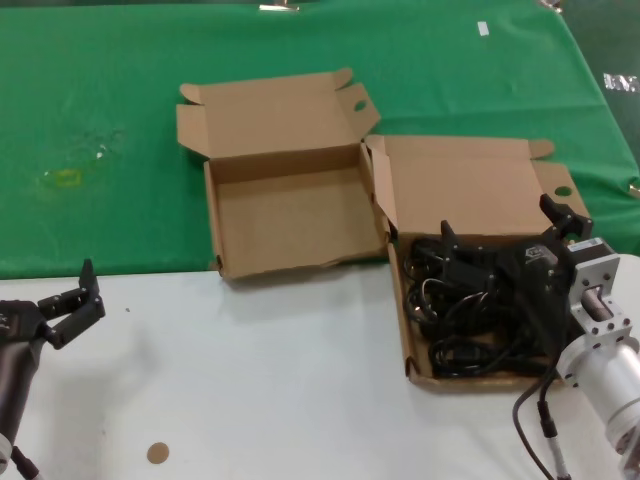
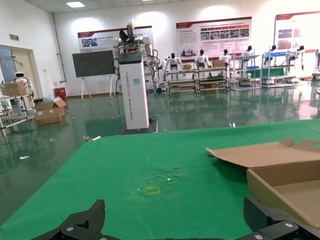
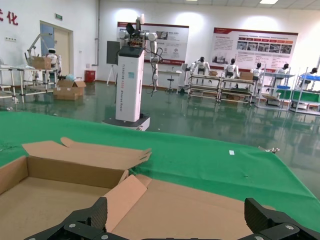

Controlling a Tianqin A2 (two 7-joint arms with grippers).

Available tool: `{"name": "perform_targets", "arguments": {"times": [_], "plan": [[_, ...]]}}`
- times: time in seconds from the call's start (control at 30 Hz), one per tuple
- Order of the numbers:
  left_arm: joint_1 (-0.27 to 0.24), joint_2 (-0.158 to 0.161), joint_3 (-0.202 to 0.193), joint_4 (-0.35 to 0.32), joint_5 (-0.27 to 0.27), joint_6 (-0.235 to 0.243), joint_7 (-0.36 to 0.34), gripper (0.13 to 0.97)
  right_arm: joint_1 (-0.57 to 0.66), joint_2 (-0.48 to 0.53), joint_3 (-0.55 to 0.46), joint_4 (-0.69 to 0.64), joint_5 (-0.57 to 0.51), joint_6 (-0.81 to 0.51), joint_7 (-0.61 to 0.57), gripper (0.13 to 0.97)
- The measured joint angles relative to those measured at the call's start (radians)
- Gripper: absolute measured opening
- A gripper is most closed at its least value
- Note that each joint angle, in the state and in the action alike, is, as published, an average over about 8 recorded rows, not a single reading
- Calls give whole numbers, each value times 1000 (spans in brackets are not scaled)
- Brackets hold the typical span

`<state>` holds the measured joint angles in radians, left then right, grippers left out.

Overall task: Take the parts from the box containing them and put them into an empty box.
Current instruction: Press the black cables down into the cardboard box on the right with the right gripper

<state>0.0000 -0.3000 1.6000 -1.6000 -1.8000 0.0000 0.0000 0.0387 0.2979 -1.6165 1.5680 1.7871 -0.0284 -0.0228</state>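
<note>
At the lower left of the head view, the left hand hovered over the white table, its fingers spread apart and holding nothing. A small brown disc lay on the table near the bottom edge. Left of centre, the empty box sat with its skewed lid folded back onto the green cloth, its front edge reaching the white surface. Just beside it on the right, touching at the corner, stood the second box, its lid also open toward the top of the frame. Inside it lay the cables, a tangle of black loops and plugs filling the tray. At the right edge, the right hand hung over that tangle with its fingers wide apart, gripping nothing; whether the fingertips touched the cables could not be told. In both wrist views the fingertips stood far apart at the frame's lower corners.
</note>
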Motion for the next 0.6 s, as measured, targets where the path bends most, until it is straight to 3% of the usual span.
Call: {"name": "perform_targets", "arguments": {"times": [0.6], "plan": [[0,0,0,0,0,0,0,966,0,0,0,0,0,0,0,966]]}}
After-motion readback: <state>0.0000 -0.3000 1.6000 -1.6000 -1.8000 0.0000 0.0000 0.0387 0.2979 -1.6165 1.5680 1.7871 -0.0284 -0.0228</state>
